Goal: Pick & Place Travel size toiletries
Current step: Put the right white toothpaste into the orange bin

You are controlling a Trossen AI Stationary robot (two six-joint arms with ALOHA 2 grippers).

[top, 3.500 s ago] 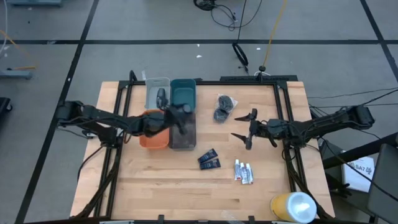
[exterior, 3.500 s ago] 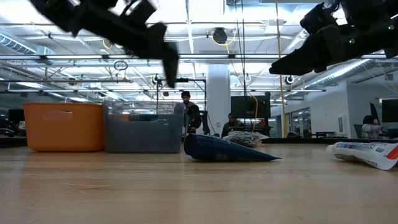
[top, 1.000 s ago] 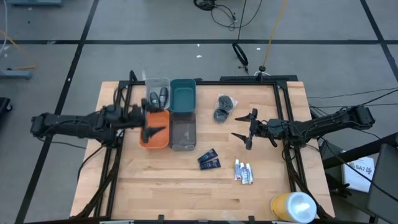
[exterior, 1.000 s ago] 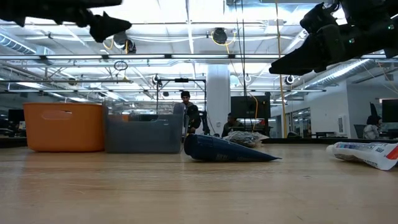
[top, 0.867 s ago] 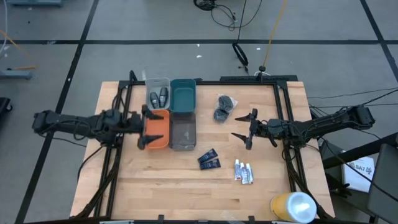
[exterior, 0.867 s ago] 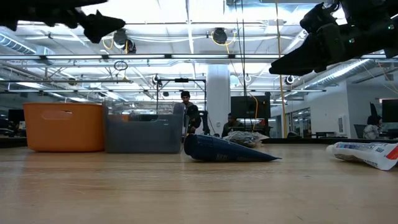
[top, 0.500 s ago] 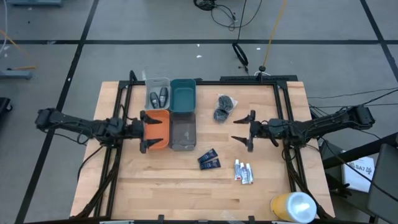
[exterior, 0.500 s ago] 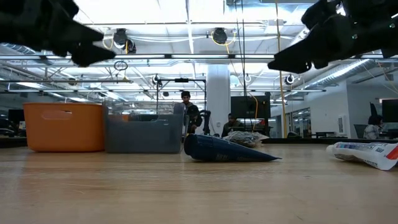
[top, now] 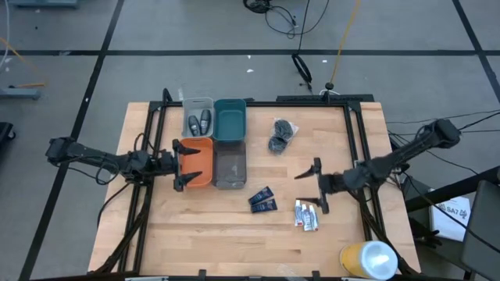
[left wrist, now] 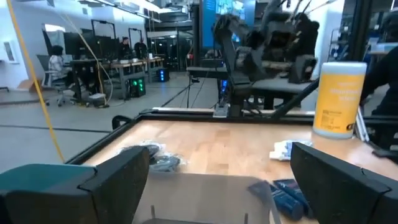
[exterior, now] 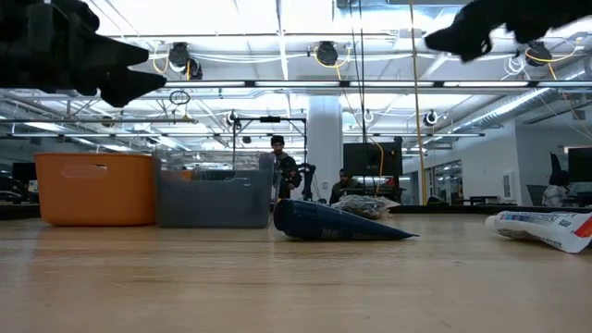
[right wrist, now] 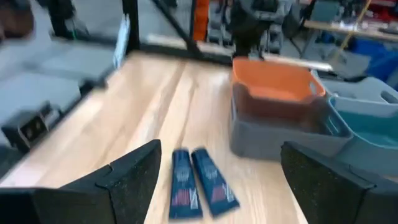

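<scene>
1. Toiletries: our right gripper [top: 314, 186] moves open toward three white tubes [top: 306, 216], blue packets [top: 263, 201] beside them.
2. Left gripper [top: 178, 165], open, waits at the orange bin [top: 205, 160].
3. We risk pinching two touching tubes together.

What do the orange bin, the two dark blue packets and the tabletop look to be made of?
Orange bin: probably moulded plastic, uniform colour, smooth matte walls.
Dark blue packets: likely flexible plastic or foil, flat with crimped ends, slight sheen.
Tabletop: wood, pale planks with visible grain and seams.
</scene>
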